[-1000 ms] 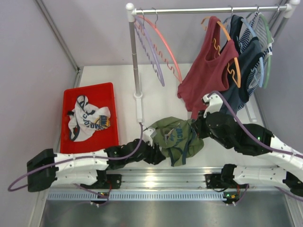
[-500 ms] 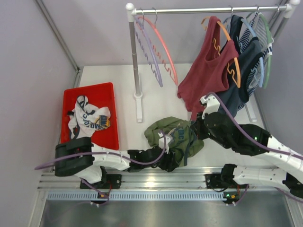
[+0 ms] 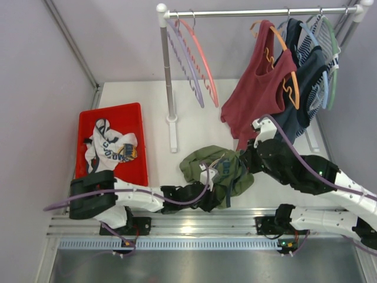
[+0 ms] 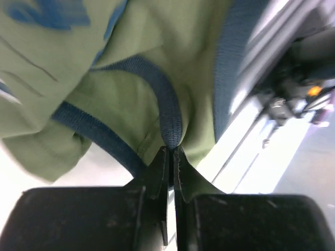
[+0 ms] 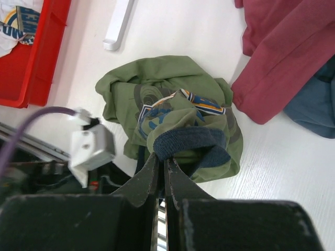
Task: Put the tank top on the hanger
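Observation:
The olive-green tank top (image 3: 215, 167) lies crumpled on the white table between both arms. My left gripper (image 3: 213, 194) is at its near edge, shut on a fold of the navy trim (image 4: 171, 123); the tips (image 4: 171, 151) pinch that band. My right gripper (image 3: 243, 160) is at the garment's right side, shut on another loop of navy trim (image 5: 191, 142), which is lifted well off the table at the tips (image 5: 162, 157). The printed graphic (image 5: 172, 112) faces up. The salmon-pink hanger (image 3: 200, 53) hangs bare on the rail, far behind the tank top.
A lilac hanger (image 3: 184, 62) hangs beside the pink one, by the rack pole (image 3: 166, 71). A dark red tank top (image 3: 259, 88) on an orange hanger and dark garments (image 3: 309, 76) hang at the right. The red tray (image 3: 140, 147) holds a white printed garment (image 3: 109, 150).
The left arm swung from the tank top's left side to its near edge, and its jaws went from open to shut on the trim. The right gripper kept its grip.

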Action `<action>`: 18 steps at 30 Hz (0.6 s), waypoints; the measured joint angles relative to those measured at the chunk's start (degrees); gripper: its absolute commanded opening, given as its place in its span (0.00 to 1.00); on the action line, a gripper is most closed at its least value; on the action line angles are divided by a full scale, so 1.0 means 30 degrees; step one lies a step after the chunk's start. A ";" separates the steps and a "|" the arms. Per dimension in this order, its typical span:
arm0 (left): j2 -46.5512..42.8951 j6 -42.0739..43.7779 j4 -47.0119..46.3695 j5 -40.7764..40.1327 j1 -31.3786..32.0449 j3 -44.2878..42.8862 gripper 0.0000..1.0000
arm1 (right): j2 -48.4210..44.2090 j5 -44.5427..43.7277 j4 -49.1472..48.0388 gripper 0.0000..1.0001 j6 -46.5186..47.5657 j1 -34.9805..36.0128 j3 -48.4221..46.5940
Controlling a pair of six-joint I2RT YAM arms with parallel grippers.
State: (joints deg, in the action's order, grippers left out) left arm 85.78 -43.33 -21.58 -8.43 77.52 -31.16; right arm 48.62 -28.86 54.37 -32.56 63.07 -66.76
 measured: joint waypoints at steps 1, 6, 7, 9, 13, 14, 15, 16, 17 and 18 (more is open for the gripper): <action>-0.0750 0.0066 0.0663 -0.0087 0.0007 -0.0080 0.00 | -0.0044 -0.0044 0.0044 0.00 0.0007 -0.0058 -0.0007; -0.7227 0.1341 0.6186 -0.1880 0.0058 -0.2637 0.00 | -0.0073 -0.0313 0.0874 0.00 0.0379 -0.0750 -0.1086; -0.8495 0.1661 0.6951 -0.2455 0.0051 -0.3534 0.00 | -0.0073 -0.0357 0.0918 0.00 0.0517 -0.0903 -0.1457; -1.0724 0.2521 0.8794 -0.4051 0.0036 -0.6149 0.00 | -0.0029 -0.0430 0.0969 0.00 0.0860 -0.1246 -0.2382; -1.1570 0.4102 1.2313 -0.7308 0.0022 -1.2349 0.00 | 0.0765 -0.0546 0.0947 0.00 0.1909 -0.2157 -0.5020; -1.1395 0.4524 1.2976 -0.8240 0.0007 -1.3777 0.00 | 0.1115 -0.0539 0.0925 0.00 0.2208 -0.2521 -0.5829; -1.1227 0.4947 1.3559 -0.9085 -0.0022 -1.4950 0.00 | 0.1486 -0.0510 0.0809 0.00 0.2528 -0.2892 -0.6659; -1.0834 0.5508 1.4375 -1.0018 -0.0080 -1.6444 0.00 | 0.1880 -0.0379 0.0678 0.00 0.2856 -0.3322 -0.7461; -1.0564 0.5901 1.4717 -1.0564 -0.0102 -1.7282 0.00 | 0.2229 -0.0270 0.0554 0.00 0.3133 -0.3745 -0.8131; -1.0061 0.6535 1.5307 -1.1242 -0.0153 -1.8455 0.00 | 0.2769 -0.0073 0.0576 0.00 0.3512 -0.4218 -0.9114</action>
State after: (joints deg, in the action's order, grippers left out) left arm 55.59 -23.73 24.34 -42.15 77.06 -86.52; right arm 56.93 -29.08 56.10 -22.02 50.41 -94.11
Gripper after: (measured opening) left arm 0.036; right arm 0.014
